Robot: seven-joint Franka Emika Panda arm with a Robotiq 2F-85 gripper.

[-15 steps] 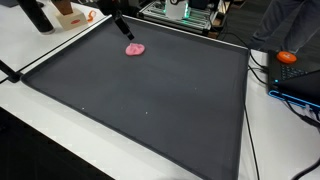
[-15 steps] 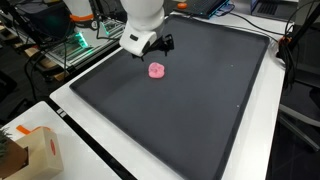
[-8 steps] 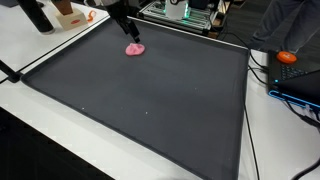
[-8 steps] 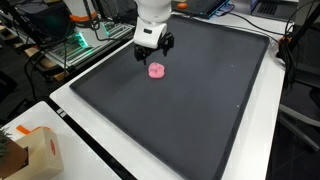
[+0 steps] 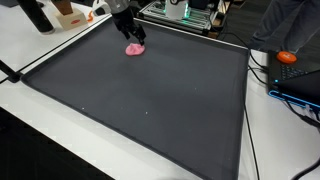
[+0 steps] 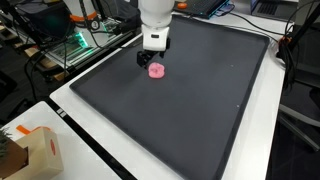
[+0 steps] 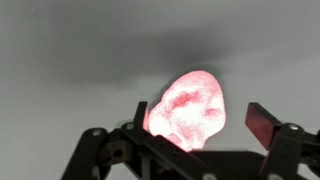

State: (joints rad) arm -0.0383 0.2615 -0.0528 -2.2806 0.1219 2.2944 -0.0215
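A small pink lumpy object [image 5: 135, 48] lies on the big dark mat [image 5: 150, 100] near its far edge; it shows in both exterior views [image 6: 156, 70]. My gripper [image 6: 152, 56] hangs just above it, fingers pointing down. In the wrist view the pink object [image 7: 188, 108] glows between the two spread fingers of my gripper [image 7: 200, 122], closer to one finger, with a gap to the other. The gripper is open and holds nothing.
The mat [image 6: 200, 100] lies on a white table. A cardboard box [image 6: 30, 152] stands on a table corner. An orange item [image 5: 288, 57] and cables lie beside the mat. Equipment racks [image 5: 185, 12] stand behind the far edge.
The gripper has come down over the pink object, which has not moved.
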